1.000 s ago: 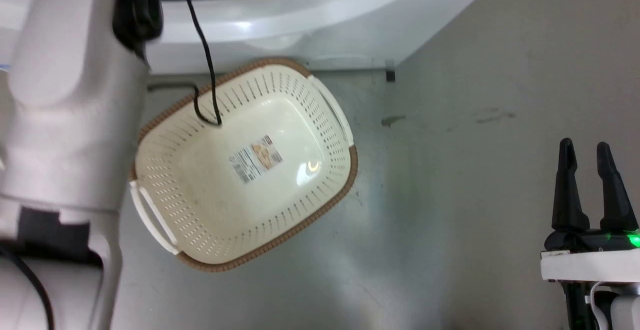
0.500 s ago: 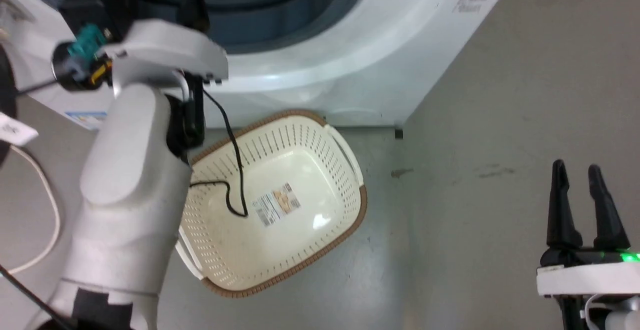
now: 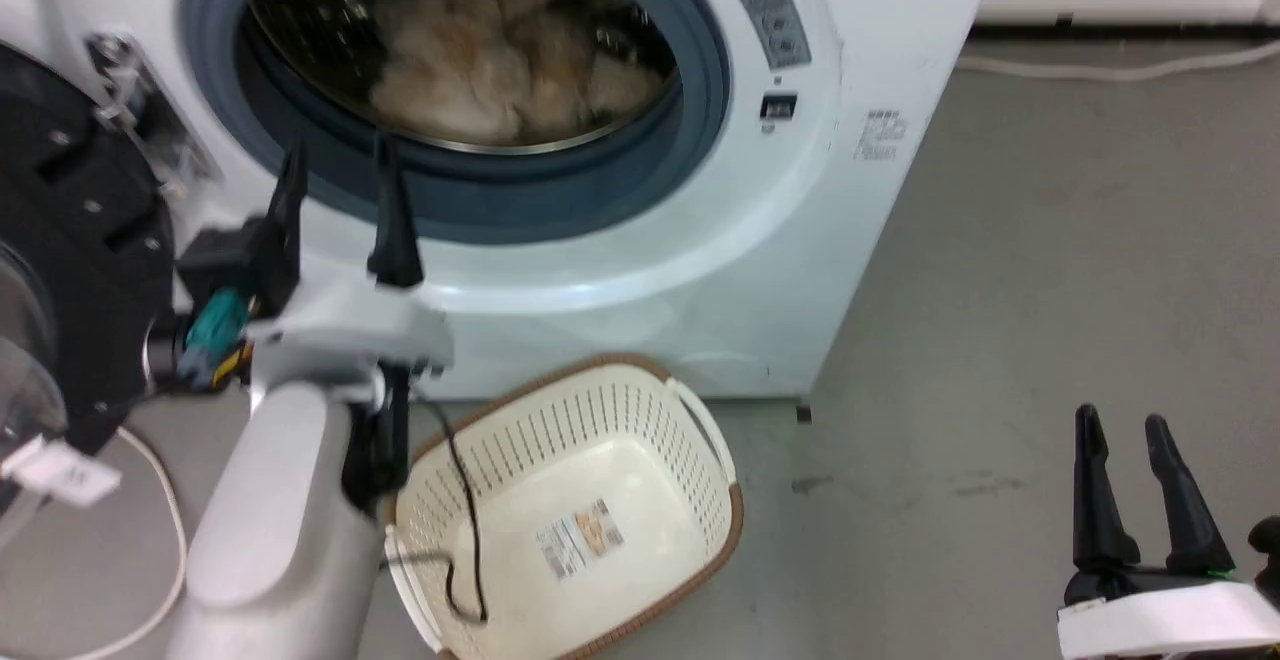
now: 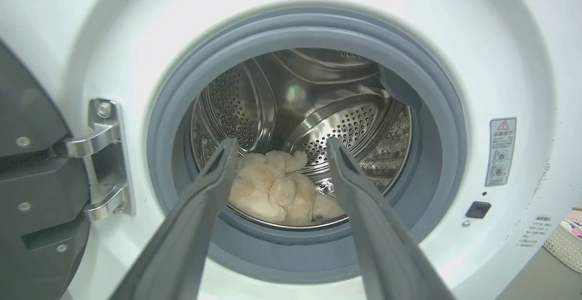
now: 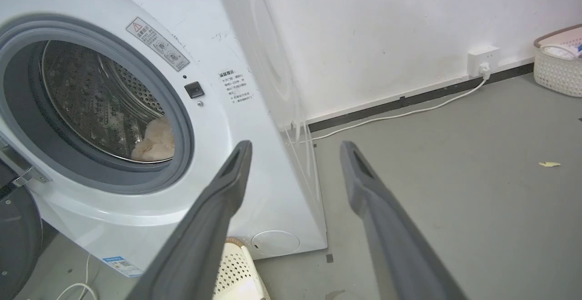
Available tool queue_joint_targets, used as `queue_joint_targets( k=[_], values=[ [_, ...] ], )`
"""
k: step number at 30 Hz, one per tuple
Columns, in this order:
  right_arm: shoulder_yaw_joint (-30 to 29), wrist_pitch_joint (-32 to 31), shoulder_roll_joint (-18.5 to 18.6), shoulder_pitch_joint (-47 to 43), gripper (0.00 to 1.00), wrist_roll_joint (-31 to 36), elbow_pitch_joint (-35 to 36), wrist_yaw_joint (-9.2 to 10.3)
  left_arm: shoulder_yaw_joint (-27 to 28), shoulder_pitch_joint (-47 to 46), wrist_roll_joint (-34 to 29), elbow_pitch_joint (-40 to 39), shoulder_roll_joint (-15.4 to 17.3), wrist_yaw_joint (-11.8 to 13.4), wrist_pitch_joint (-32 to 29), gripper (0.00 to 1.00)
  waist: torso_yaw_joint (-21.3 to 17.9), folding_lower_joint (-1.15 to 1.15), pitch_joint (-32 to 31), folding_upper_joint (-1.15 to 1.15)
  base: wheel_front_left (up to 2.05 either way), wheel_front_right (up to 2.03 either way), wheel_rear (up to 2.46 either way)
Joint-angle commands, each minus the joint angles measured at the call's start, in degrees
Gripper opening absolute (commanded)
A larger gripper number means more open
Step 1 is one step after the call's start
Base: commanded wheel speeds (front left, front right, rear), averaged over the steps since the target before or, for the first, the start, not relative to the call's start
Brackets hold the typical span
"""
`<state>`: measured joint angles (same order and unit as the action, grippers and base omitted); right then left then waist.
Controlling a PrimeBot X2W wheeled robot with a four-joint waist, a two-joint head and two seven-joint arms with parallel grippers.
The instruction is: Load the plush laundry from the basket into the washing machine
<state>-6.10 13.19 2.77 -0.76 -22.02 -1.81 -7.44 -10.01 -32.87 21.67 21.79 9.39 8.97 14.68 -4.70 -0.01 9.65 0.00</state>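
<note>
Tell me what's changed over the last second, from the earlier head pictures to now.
The head camera tilted up, bringing the drum of the washing machine and the plush laundry in it into view. The left hand, open and empty, seems to have eased back slightly from the door ring. Nothing taken or let go. Unchanged: basket empty, right hand open, low at right.

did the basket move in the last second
No. The basket keeps its place beside the floor mark below the washing machine; the camera tilted up.
</note>
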Motion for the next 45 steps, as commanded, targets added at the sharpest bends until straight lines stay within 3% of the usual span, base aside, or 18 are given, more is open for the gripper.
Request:
queue_joint_targets(
  k=[1, 17, 33, 45],
  values=[
    [-0.1, -0.3, 0.1, -1.0, 1.00, 0.5, -0.3, -0.05, 0.7, 2.7, 0.4, -1.1, 0.3, 0.2, 0.3, 1.00, 0.5, 0.01, -3.0, 0.00, 0.00, 0.00, 0.00],
    [0.5, -0.6, 0.1, -5.1, 1.00, 3.0, -1.3, -0.05, 1.3, 18.9, 2.5, -8.0, 3.3, -1.7, -1.8, 1.00, 2.0, 0.01, -10.5, 0.00, 0.00, 0.00, 0.00],
    [1.3, -1.7, 0.1, -7.3, 1.00, 8.5, -0.7, -0.05, -0.4, 29.3, 3.1, -14.5, 5.3, 0.3, -9.3, 1.00, 2.8, 0.01, -12.5, 0.00, 0.00, 0.00, 0.00],
    [2.1, -4.0, 0.1, -8.7, 1.00, 10.7, 1.1, -0.05, -1.0, 33.8, 2.4, -17.6, 6.9, 1.9, -11.3, 1.00, 3.5, 0.01, -13.3, 0.00, 0.00, 0.00, 0.00]
  ],
)
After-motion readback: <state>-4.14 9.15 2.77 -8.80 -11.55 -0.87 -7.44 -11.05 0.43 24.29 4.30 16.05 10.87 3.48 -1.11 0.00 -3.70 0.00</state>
